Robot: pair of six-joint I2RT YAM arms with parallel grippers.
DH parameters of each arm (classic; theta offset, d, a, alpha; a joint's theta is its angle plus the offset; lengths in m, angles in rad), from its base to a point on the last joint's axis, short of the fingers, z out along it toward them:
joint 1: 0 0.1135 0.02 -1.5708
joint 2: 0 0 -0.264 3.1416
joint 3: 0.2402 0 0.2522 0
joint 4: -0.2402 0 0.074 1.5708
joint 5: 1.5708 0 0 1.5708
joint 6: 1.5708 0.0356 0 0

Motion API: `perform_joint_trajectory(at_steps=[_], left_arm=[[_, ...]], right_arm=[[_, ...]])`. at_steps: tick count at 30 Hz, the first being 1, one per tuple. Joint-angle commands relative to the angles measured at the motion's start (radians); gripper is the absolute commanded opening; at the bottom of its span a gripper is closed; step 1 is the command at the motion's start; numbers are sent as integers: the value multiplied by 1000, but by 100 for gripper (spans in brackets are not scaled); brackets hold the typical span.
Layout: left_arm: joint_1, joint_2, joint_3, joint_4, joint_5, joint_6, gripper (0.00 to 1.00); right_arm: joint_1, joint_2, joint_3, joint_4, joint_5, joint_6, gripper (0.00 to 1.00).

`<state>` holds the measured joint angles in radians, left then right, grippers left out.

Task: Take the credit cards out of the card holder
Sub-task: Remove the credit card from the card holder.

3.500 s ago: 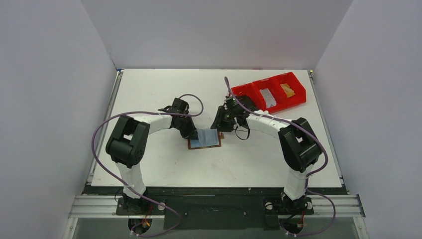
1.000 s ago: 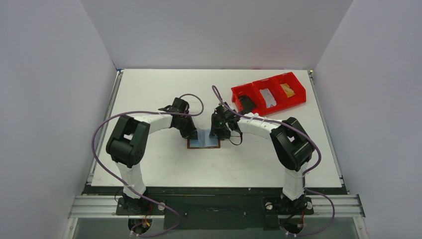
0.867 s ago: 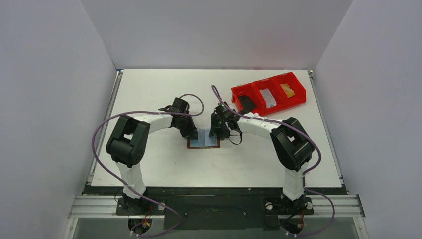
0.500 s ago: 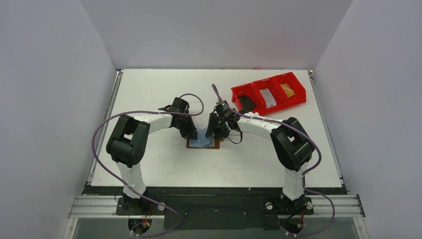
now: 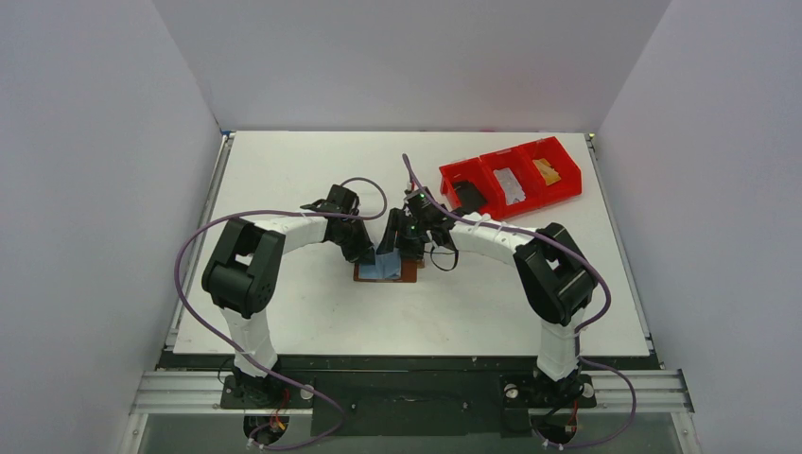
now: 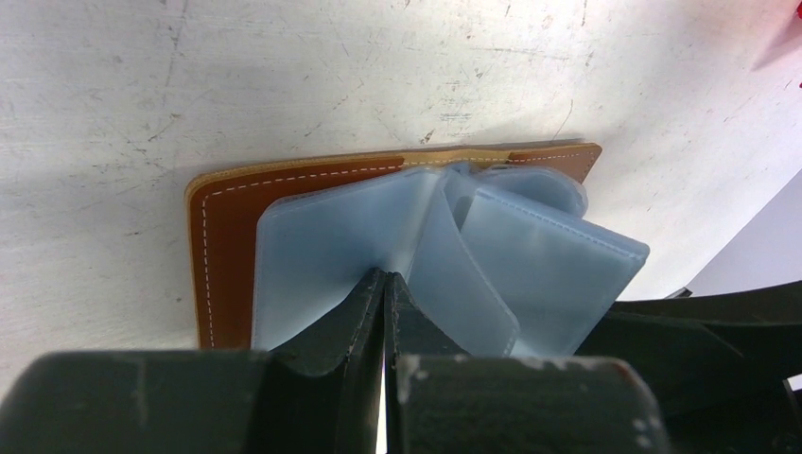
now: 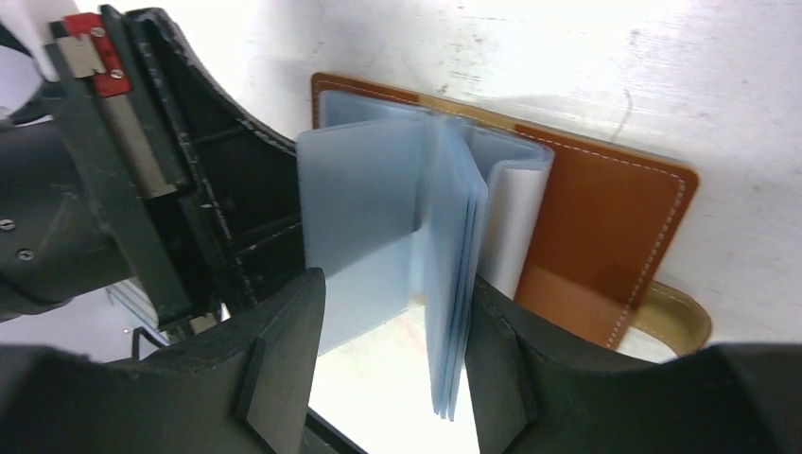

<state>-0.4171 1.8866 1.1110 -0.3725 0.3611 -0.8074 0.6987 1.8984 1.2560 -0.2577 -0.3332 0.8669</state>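
The card holder point(image 5: 407, 272) lies open at the table's centre, brown leather point(image 6: 222, 236) with pale blue sleeves point(image 6: 322, 246) fanned up from its spine. My left gripper point(image 6: 385, 276) is shut, its tips pressing on the left sleeve. My right gripper point(image 7: 392, 293) is open and straddles a bundle of upright sleeves point(image 7: 454, 236) that leans against its right finger point(image 7: 511, 350). A white sheet point(image 7: 515, 222) shows behind that bundle; I cannot tell whether it is a card. One black credit card point(image 5: 467, 197) lies in the red bin's left compartment.
The red three-compartment bin point(image 5: 444, 175) stands at the back right, with a grey card point(image 5: 511, 184) in the middle compartment and a yellowish one point(image 5: 546, 170) in the right. Both arms meet over the holder. White walls enclose the table on three sides.
The right gripper moved left onto the holder and widened its jaws. The blue sleeves rose from lying flat to standing upright. The left gripper stayed put.
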Motion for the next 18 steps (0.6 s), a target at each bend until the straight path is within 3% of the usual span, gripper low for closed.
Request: perform_joint_trajectory(at_steps=[1,13,18], left_arm=[[-2,30,3,-9,-21,17,0],[19,-16,-11,-16,-17,20,0],[46,-83,-15,-38,-23,36,14]], right_arm=[[8,-6,36,83,-39,35,50],[17,-21,67,75,-46,28,51],[28,4,103,68,-46,29,51]])
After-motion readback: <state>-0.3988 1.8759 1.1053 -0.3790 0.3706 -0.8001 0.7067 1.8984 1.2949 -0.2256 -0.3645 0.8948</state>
